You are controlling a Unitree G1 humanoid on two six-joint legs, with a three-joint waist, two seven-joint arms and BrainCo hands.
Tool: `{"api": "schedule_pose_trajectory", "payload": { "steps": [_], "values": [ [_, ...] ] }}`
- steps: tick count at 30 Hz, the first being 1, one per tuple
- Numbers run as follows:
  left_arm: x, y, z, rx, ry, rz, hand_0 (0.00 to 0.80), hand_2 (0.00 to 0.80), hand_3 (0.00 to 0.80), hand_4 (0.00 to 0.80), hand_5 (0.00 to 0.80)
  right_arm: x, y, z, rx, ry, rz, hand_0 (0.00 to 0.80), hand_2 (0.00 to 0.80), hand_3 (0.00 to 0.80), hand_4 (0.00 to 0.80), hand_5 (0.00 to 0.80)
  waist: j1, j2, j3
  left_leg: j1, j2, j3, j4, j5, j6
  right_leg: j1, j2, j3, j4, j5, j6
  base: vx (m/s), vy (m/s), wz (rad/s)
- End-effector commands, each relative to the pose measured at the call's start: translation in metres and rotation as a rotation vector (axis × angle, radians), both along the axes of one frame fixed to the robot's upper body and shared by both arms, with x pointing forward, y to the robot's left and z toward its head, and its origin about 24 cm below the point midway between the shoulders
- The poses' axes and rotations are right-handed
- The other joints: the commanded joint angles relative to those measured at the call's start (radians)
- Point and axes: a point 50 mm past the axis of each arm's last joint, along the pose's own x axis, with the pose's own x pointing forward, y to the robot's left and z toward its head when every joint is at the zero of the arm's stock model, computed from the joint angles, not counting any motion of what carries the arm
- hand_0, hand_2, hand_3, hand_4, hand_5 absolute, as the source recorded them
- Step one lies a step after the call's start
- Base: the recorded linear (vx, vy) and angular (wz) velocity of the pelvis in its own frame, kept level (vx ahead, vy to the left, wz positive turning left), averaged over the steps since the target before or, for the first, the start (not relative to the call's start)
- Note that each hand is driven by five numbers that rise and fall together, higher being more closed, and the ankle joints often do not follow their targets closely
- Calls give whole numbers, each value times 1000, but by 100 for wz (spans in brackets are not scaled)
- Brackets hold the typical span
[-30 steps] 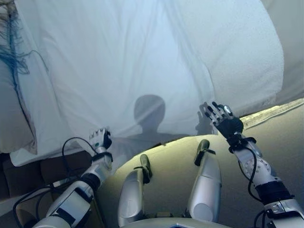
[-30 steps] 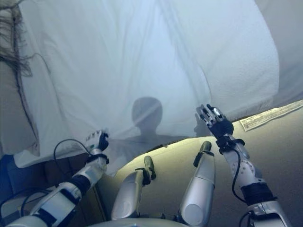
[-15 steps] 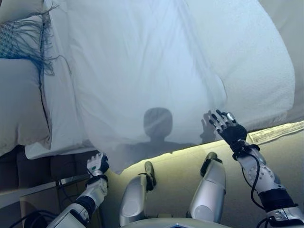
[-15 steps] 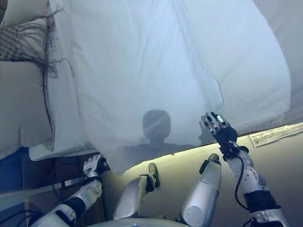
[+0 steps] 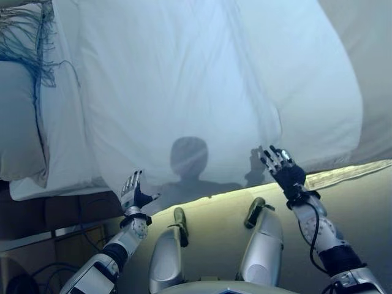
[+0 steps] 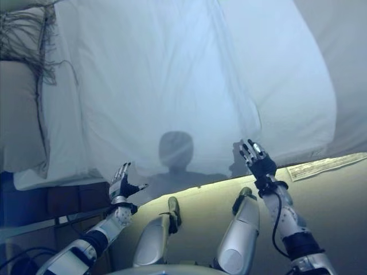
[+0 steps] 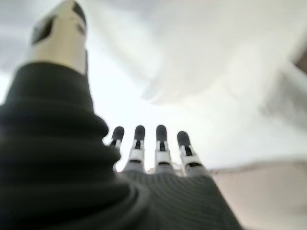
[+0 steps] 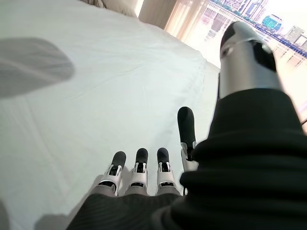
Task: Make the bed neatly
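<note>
A: Where does the light fall?
B: Bright across the white sheet (image 5: 184,79), with a warm lit strip along the bed (image 5: 343,174) edge and dimmer corners.
A: Any blur?
B: The left wrist view is soft and washed out; the right wrist view glares at a bright window (image 8: 249,14).
</note>
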Motion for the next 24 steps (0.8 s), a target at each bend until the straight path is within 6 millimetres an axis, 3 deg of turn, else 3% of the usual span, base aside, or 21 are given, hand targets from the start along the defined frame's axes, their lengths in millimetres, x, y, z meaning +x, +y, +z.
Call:
{"api": "schedule_pose_trajectory", "payload": {
  "steps": [1, 8, 12, 15, 18, 21, 22, 24],
  "values": [
    [12, 19, 25, -186, -125, 38, 0, 0, 0, 0, 0, -12, -10, -6, 6, -52, -65, 0, 0, 0, 0, 0, 41, -48, -15, -4, 30, -27, 6, 110, 34, 250, -80, -26, -470, 422, 186, 169, -122, 12],
    [-30, 42, 13, -461, -43, 89, 0, 0, 0, 0, 0, -70, -16, -59, 57, 129, -91, 0, 0, 0, 0, 0, 74, -79, -106, 167, 25, -43, -15, 82, 52, 491, -35, -62, -534, 394, 180, 251, -52, 6],
    [-50, 48, 12, -472, 2, 41, 0, 0, 0, 0, 0, -90, -17, -71, 88, 174, -135, 0, 0, 0, 0, 0, 104, -94, -122, 225, 6, -49, 11, 39, 67, 584, -52, -86, -543, 382, 180, 189, 84, 11],
    [-62, 49, 8, -469, 69, 8, 0, 0, 0, 0, 0, -97, -16, -76, 107, 194, -171, 0, 0, 0, 0, 0, 125, -100, -135, 279, -24, -34, -4, 7, 82, 646, -65, -105, -591, 407, 198, 121, 179, 13],
    [-64, 51, 5, -467, 116, 1, 0, 0, 0, 0, 0, -90, -10, -75, 135, 197, -178, 0, 0, 0, 0, 0, 124, -105, -151, 325, -63, -4, -77, 3, 103, 656, -57, -84, -666, 468, 214, -17, 156, 4],
    [-53, 54, 10, -403, 107, -3, 0, 0, 0, 0, 0, -85, 0, -79, 173, 211, -159, 0, 0, 0, 0, 0, 111, -96, -157, 317, -78, 1, -95, 4, 150, 587, -47, 11, -485, 452, 196, -142, 167, 4],
    [-50, 56, 10, -395, 111, 5, 0, 0, 0, 0, 0, -86, 5, -83, 190, 218, -154, 0, 0, 0, 0, 0, 106, -88, -165, 309, -84, -7, -104, 17, 173, 568, -19, 44, -373, 417, 175, -168, 156, 5],
    [-47, 57, 10, -383, 113, 15, 0, 0, 0, 0, 0, -90, 10, -87, 204, 231, -152, 0, 0, 0, 0, 0, 107, -83, -184, 298, -105, -46, -127, 38, 194, 586, 37, 80, -320, 384, 140, -145, 81, 24]
  ]
}}
